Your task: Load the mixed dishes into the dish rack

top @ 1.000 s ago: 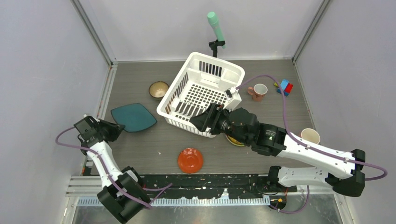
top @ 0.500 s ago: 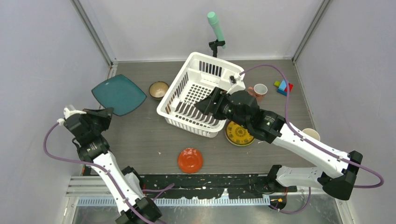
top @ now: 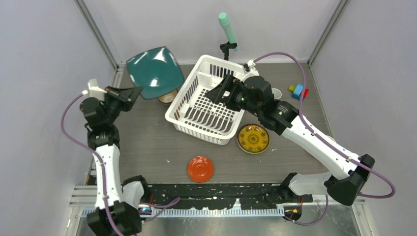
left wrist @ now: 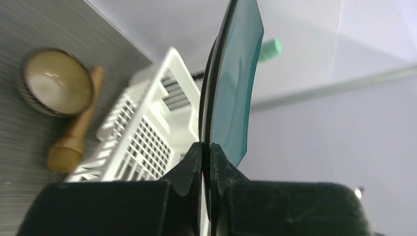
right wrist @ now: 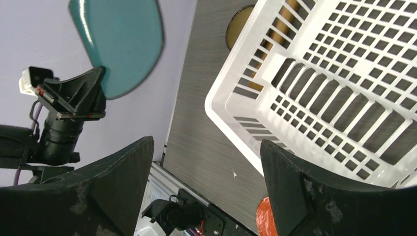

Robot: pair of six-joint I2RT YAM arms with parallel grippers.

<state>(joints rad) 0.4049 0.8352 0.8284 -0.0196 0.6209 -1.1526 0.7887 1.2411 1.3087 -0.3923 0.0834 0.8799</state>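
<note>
The left gripper point(top: 134, 92) is clamped on the edge of the teal plate point(top: 154, 72), holding it tilted in the air just left of the rack point(top: 183, 89). The right gripper point(top: 219, 93) hangs over the rack, jaws wide and empty. The yellow plate point(top: 253, 138) and red dish point(top: 200, 168) lie on the table point(top: 147, 147), nearer than the rack.
</note>
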